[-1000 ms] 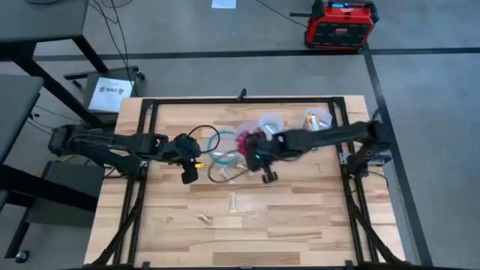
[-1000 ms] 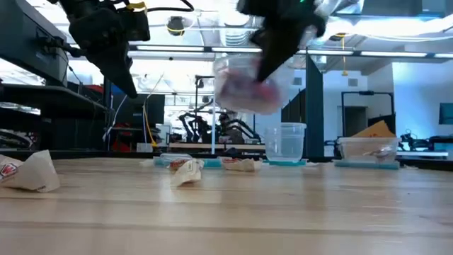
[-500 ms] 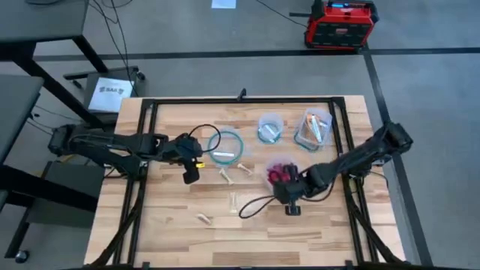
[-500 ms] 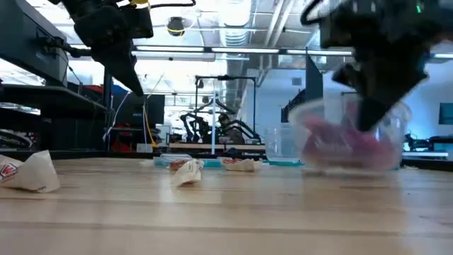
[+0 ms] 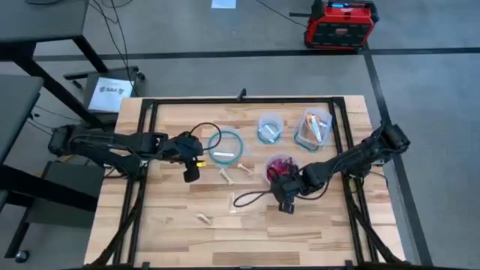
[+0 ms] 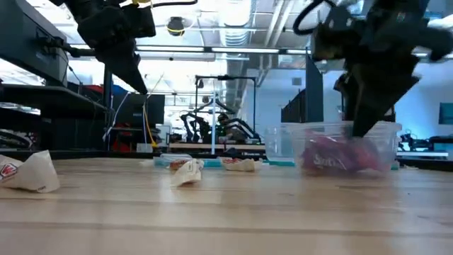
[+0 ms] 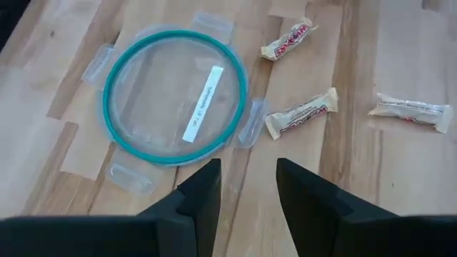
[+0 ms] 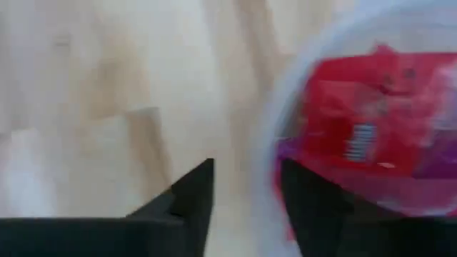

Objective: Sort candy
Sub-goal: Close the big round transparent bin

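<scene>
Candy: red and magenta packets (image 5: 279,168) sit in a clear tub (image 6: 347,146) resting on the surface right of centre. Orange-white bars (image 5: 315,129) lie in another tub (image 5: 324,118) toward the far right. A third tub (image 5: 269,127) beside it; contents unclear.

Still loose on the surface: two pale bars (image 7: 300,114) just beside the teal-rimmed lid (image 7: 173,101), a silvery one (image 7: 410,111) apart, and one more (image 5: 204,217) nearer the front edge.

Right gripper (image 5: 286,201) is just beside the red-candy tub; fingers apart in the wrist view, nothing between them, tub rim alongside one finger.

Left gripper (image 5: 190,173) hangs above the surface by the lid, jaws parted, empty.

Judgement: reds and orange bars sorted; four pale pieces remain.
</scene>
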Tool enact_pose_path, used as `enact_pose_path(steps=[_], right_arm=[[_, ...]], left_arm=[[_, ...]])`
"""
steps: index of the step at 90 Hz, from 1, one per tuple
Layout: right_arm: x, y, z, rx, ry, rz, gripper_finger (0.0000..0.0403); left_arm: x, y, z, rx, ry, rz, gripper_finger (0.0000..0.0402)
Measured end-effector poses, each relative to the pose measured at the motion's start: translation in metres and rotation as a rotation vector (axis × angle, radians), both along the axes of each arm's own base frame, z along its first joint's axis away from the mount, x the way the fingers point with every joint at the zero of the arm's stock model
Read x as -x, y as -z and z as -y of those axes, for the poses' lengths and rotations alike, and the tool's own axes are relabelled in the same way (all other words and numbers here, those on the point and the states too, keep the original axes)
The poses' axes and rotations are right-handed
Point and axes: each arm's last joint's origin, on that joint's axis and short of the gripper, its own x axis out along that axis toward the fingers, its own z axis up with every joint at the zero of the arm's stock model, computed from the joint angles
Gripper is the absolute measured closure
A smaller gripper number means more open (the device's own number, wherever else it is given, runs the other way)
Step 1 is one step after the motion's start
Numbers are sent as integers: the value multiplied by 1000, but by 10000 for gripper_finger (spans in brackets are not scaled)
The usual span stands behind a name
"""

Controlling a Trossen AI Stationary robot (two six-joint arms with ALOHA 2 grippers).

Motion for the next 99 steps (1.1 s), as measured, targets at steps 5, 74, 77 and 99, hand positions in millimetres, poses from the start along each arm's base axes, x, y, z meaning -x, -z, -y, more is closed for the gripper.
enact_pose_path(steps=[5,74,77,99], right_arm=[[-2,-5,-4,-18,-19,11,195],[16,-33,-32,84,215,281,154],[17,-30,-35,70,232,304,154],[34,-11,-46,55,300,332,154]], left_arm=[[0,0,0,-14,14,-6,282],[-44,46,-25,-60,266,-97,282],[-47,54,-21,-46,277,-133,282],[-64,78,2,-185,272,-233,282]])
